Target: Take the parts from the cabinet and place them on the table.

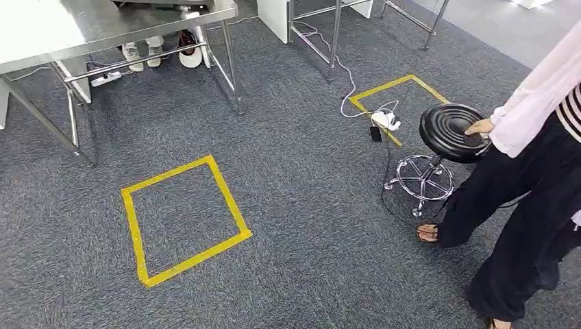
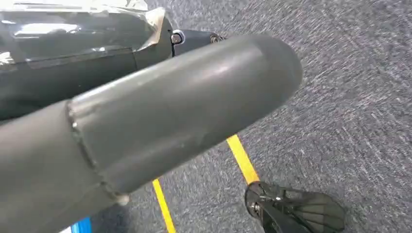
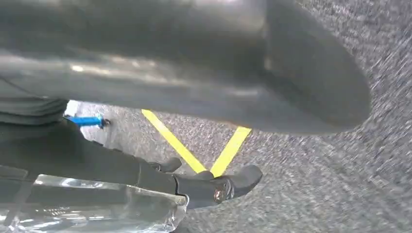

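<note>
Much carpet is shown, a steel worktop beyond. A person, stool and cables could be struck in walking. Clear plastic is wrapped around dark parts of the robot's own body; grip cannot be told.

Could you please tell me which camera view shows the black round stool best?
The head view: the black stool appears whole, seat and chrome base, with a person's hand on it. The wrist views show carpet and yellow tape, not the stool.

Two yellow tape squares, one black stool, one person, two steel tables
</note>
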